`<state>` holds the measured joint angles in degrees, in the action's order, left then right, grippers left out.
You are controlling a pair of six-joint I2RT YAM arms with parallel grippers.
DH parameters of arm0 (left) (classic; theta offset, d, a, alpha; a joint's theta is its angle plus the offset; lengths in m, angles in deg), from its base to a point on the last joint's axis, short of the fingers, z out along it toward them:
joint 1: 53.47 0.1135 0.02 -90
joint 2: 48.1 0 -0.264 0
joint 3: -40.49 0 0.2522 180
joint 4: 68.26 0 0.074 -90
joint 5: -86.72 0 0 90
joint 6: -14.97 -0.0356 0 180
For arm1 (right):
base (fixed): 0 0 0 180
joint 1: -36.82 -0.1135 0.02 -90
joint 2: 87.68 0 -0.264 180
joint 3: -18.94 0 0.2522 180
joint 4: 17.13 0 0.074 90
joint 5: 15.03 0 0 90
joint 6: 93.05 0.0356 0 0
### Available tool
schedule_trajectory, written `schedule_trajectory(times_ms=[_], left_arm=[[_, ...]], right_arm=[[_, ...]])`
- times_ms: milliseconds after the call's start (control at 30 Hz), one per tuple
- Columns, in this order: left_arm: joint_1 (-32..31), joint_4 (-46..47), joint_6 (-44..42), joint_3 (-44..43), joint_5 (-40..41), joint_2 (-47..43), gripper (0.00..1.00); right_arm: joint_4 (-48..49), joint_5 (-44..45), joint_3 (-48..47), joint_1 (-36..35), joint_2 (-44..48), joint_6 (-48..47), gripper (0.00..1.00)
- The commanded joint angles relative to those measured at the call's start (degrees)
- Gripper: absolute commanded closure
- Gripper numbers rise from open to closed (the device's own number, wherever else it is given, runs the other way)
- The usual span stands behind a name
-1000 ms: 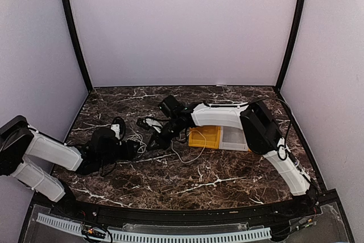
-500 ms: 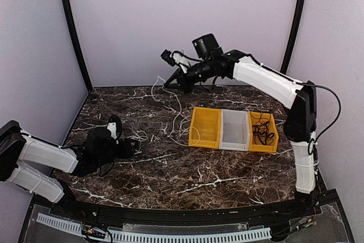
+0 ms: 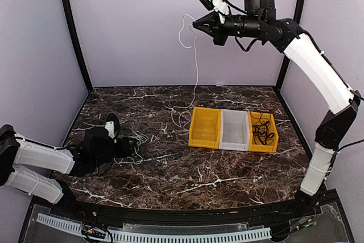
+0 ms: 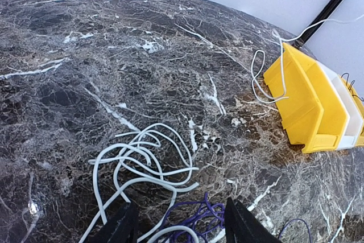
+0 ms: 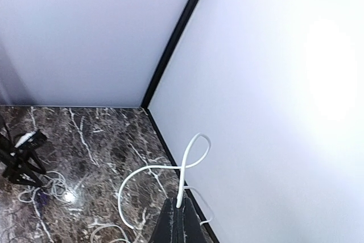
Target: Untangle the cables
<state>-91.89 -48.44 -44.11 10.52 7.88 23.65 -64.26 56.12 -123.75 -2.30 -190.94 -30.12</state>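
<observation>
Two claws, two jobs: my right claw [image 3: 195, 25] is clenched on one white cable [image 3: 195, 66], held high so it hangs to the counter [image 3: 227, 169] beside the yellow bin [image 3: 205, 128]. My left claw [image 3: 132, 147] sits released, low over the clump [image 4: 142, 163] of white and purple strands. I judge this the drawing-out step; next, carry the cable right and let it go. Whether the cable's tail runs into the clump is hard to make out.

yellow bins [image 3: 205, 128]: 2 | white bin [image 3: 235, 130]: 1 | arms [image 3: 313, 61]: 2 | hanging white cable [image 3: 195, 66]: 1
</observation>
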Motion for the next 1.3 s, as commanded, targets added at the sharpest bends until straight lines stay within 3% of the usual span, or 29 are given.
schedule_trajectory(times_ms=[0, 133, 233, 567, 767, 1000, 1267], left_arm=[[0.1, -2.9, 0.7, 0.8, 0.6, -4.0, 0.46], [0.1, -4.3, 0.6, 0.4, 0.7, -5.3, 0.46], [0.1, -5.3, 0.6, -0.2, 0.3, -5.6, 0.46], [0.1, -6.7, -1.2, -2.2, -0.1, -7.0, 0.46], [0.2, -7.4, -2.6, -3.9, 0.5, -6.4, 0.46], [0.1, -5.9, -1.5, -3.1, -0.4, -4.2, 0.46], [0.1, -5.4, -1.6, -1.1, 1.1, -6.0, 0.46]], right_arm=[[1.0, 6.2, -3.9, 3.7, 2.1, -4.0, 1.0], [1.6, 7.5, -6.2, 7.1, 3.5, -5.3, 1.0], [0.6, 4.1, -2.3, 8.3, 5.6, -4.0, 1.0], [6.8, -4.6, 32.4, 8.3, 13.4, 1.0, 1.0], [12.4, -8.1, 44.6, 8.3, 10.6, 3.7, 1.0], [13.1, -8.7, 44.7, 8.3, -1.0, 3.9, 1.0], [3.5, -5.8, 39.7, 6.3, -11.1, 1.4, 1.0]])
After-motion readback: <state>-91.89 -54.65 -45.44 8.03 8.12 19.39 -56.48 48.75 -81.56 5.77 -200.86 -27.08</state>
